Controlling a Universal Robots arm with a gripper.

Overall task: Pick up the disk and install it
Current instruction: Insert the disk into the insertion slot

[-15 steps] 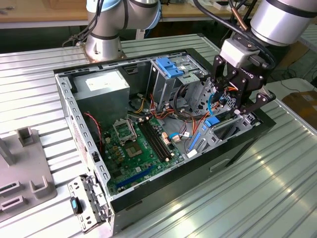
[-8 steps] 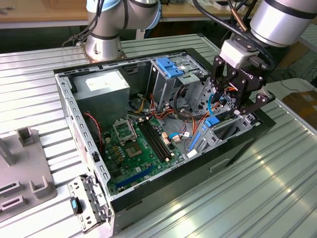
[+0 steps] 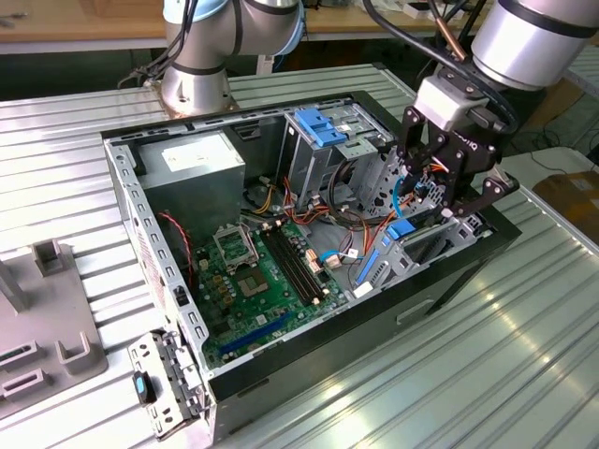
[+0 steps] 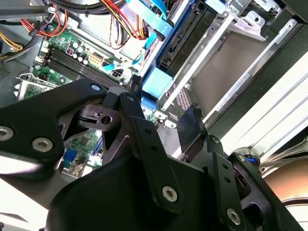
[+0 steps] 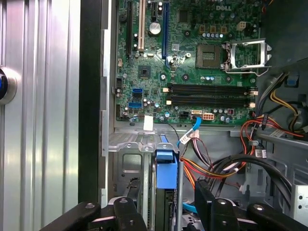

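The pincer (image 5: 168, 188) hangs over the drive bay (image 5: 126, 166) at the case's right end in the exterior view. Its two fingers (image 5: 204, 195) are spread, one on each side of the disk (image 5: 166, 174), with a gap on both sides. I judge it released, gripping nothing. The disk stands on edge in the bay, blue rail uppermost, between the metal walls. How deep it is seated I cannot tell.

The risks, as I judge them:
- **Snagging:** A bundle of orange, red and black wires (image 5: 216, 169) loops just beside one finger, and a thin blue cable (image 5: 196, 124) runs near the disk's rail. A finger moving sideways or lifting could hook these and tug a plug from the board (image 5: 192, 72).
- **Scraping:** The bay walls sit close to the fingers, so a skewed move could scrape or wedge against the sheet metal.
- **Jamming:** If the disk sits crooked in its guides, a push from above could jam it rather than seat it.

The case (image 3: 124, 187) lies open on its side on a ribbed metal table (image 3: 449, 374). The table looks flat, hard and rather slick, so a strong push might slide the case. At the exterior view's left a grey fixture (image 3: 56, 313) rests on the table, well apart from the case. On the far side stand a robot base (image 3: 195, 79) and a wooden bench (image 3: 84, 19).
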